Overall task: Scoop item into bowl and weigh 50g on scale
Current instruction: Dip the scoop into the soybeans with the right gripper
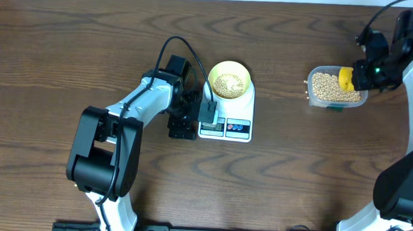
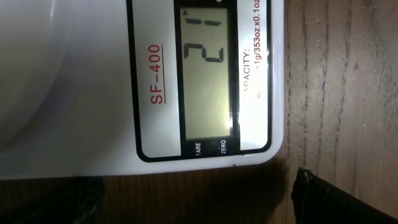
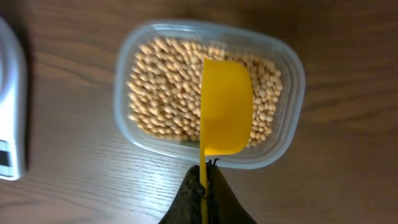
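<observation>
Tan beans (image 1: 227, 83) sat heaped in the pale yellow bowl (image 1: 245, 76), up on the white scale (image 1: 239, 109) at the centre of the overhead frame. Its display (image 2: 208, 74) was lit, close up in the left wrist view. The left gripper (image 1: 192, 122) was just beside the scale's left edge, jaws spread wide, holding nothing. Over at upper right, more beans filled the clear tub (image 3: 292, 68). The right gripper (image 3: 204, 186) was clamped tight on the handle of the yellow scoop (image 3: 225, 106), its cup over the tub's right half. A brown wooden table (image 1: 54, 51) lay under it all.

scale (image 1: 238, 128): 1 | bowl (image 1: 247, 76): 1 | tub (image 3: 293, 78): 1 | scoop (image 3: 227, 106): 1 | beans (image 3: 165, 87): many | arms (image 1: 140, 98): 2
</observation>
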You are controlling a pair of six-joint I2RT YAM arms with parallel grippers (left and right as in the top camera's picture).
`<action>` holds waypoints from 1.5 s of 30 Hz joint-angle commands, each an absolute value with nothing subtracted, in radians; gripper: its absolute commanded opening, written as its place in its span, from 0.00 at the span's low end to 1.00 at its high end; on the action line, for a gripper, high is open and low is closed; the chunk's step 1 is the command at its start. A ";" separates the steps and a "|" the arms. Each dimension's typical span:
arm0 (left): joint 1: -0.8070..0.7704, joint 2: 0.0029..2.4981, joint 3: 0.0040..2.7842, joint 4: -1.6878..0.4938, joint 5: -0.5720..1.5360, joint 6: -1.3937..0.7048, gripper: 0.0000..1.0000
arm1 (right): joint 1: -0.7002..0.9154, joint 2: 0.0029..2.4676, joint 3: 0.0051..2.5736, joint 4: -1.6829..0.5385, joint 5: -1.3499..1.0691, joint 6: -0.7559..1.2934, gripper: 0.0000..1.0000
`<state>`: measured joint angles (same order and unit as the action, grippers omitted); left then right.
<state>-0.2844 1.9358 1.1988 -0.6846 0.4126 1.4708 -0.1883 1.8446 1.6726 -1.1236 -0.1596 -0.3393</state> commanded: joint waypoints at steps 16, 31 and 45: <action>-0.293 1.947 1.187 -0.691 0.433 1.485 0.98 | -0.191 1.829 1.460 -0.897 -0.356 -0.258 0.01; -0.293 1.947 1.187 -0.691 0.433 1.485 0.98 | -0.278 1.829 1.443 -0.900 -0.395 -0.104 0.01; -0.293 1.947 1.187 -0.691 0.433 1.485 0.98 | -0.342 1.829 1.383 -0.845 -0.645 -0.081 0.01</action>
<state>-0.2844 1.9358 1.1988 -0.6849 0.4122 1.4708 -0.3149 1.8446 1.3907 -0.8471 -0.5289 -0.0948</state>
